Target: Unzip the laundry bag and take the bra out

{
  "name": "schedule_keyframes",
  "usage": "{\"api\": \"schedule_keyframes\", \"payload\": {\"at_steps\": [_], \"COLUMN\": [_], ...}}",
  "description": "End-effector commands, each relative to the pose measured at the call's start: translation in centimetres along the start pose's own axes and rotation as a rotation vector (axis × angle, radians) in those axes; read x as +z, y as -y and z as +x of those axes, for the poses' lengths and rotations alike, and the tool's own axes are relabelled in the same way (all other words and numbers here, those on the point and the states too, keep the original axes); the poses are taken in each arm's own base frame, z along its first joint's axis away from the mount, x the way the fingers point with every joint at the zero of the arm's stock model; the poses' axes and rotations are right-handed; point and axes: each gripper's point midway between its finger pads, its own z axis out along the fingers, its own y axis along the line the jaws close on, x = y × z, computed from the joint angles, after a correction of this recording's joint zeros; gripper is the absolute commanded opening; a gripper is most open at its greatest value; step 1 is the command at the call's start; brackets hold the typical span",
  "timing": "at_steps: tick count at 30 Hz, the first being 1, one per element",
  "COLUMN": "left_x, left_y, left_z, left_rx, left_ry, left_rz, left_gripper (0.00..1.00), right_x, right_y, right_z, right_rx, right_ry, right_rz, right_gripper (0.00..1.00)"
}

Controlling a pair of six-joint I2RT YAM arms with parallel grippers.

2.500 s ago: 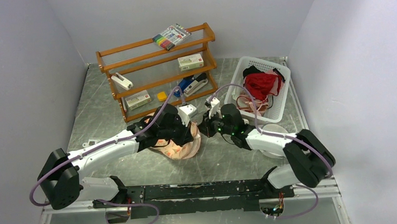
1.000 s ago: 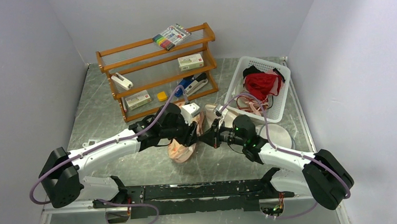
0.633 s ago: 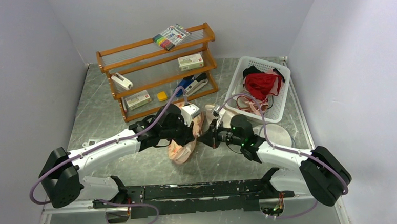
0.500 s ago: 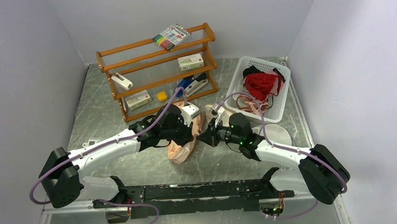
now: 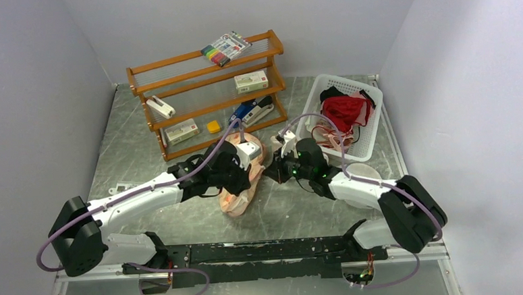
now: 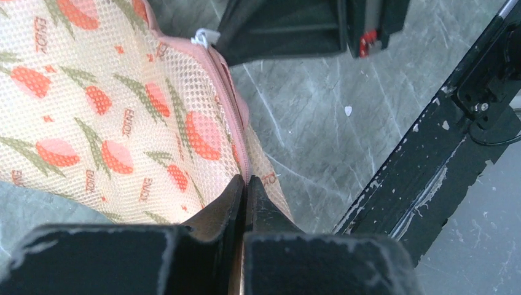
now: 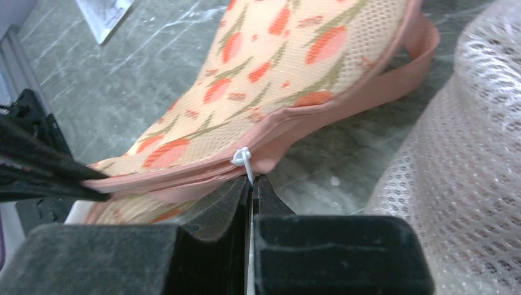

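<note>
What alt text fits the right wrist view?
The right gripper is shut on the white zipper pull at the pink seam of the floral mesh laundry bag, with the scratched metal table behind it. At the left, the left gripper pinches the bag's seam; a white mesh mound fills the right edge.

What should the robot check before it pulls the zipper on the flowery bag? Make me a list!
1. Left jaws pinch the pink seam of the laundry bag: ok, shut on it.
2. Right jaws hold the white zip pull: ok, shut on it.
3. Zip opened: not ok, the stretch between the two jaws looks closed.
4. Bra in sight: cannot tell, none shows in any view.
5. Room over the table for the pull: cannot tell, a white mesh lump sits close beside the bag.
</note>
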Motion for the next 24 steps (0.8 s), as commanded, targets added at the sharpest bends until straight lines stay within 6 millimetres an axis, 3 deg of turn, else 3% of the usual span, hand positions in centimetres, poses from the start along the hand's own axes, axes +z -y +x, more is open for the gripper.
{"api": "schedule_keyframes", "payload": {"at_steps": [1, 4, 9, 12, 17, 20, 24], "left_x": [-0.8, -0.9, -1.0, -1.3, -2.7, -3.0, -1.9], "left_y": [-0.8, -1.3, -1.7, -0.1, 2.4, 2.7, 1.7], "left_z": [2.7, 3.4, 3.9, 2.6, -1.5, -3.6, -4.9], "left_rx": [-0.006, -0.018, -0.024, -0.01, 0.012, 0.017, 0.01], "left_ry": [-0.081, -0.101, -0.118, -0.061, 0.094, 0.16, 0.168], "left_rz": [-0.038, -0.065, -0.09, -0.003, 0.117, 0.121, 0.059], "left_gripper": [0.07, 0.07, 0.12, 0.28, 0.56, 0.63, 0.64], "right_x": [0.7, 1.2, 1.0, 0.3, -0.8, -1.2, -1.4], "right_y": [3.1, 3.3, 1.4, -0.3, -3.3, -4.2, -4.8], "right_z": [-2.3, -2.6, -2.8, -2.5, -2.0, -1.7, -1.8], "right_rx": [0.008, -0.005, -0.047, -0.066, -0.089, -0.086, -0.077], "right_ry": [0.048, 0.035, 0.036, 0.046, 0.069, 0.078, 0.087], "right_rz": [0.08, 0.069, -0.03, -0.096, -0.187, -0.204, -0.217], "right_gripper": [0.0, 0.0, 0.0, 0.0, 0.0, 0.0, 0.0]}}
